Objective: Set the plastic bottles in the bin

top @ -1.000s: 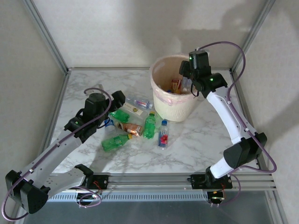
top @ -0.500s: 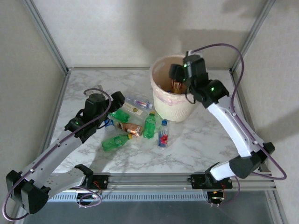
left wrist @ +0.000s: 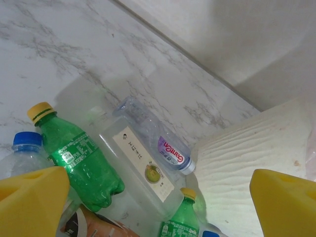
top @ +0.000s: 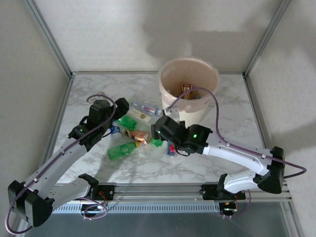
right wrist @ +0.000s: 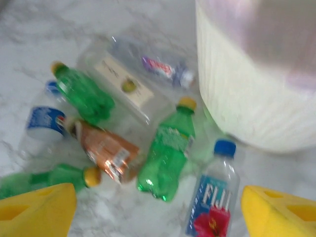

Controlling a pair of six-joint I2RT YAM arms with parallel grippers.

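On the marble table [top: 217,123], the right hand [top: 158,132] half-hides a green bottle [top: 157,142].

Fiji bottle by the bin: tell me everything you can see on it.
The Fiji bottle is small, clear plastic with a blue cap and a blue label carrying white FIJI lettering and a pink-red flower. It lies on its side on the marble table, cap toward the bin, close to its base. A green bottle lies alongside; contact is unclear. Nothing grips it.

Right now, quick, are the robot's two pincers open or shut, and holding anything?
Left pincer: open, holding nothing.
Right pincer: open, holding nothing.
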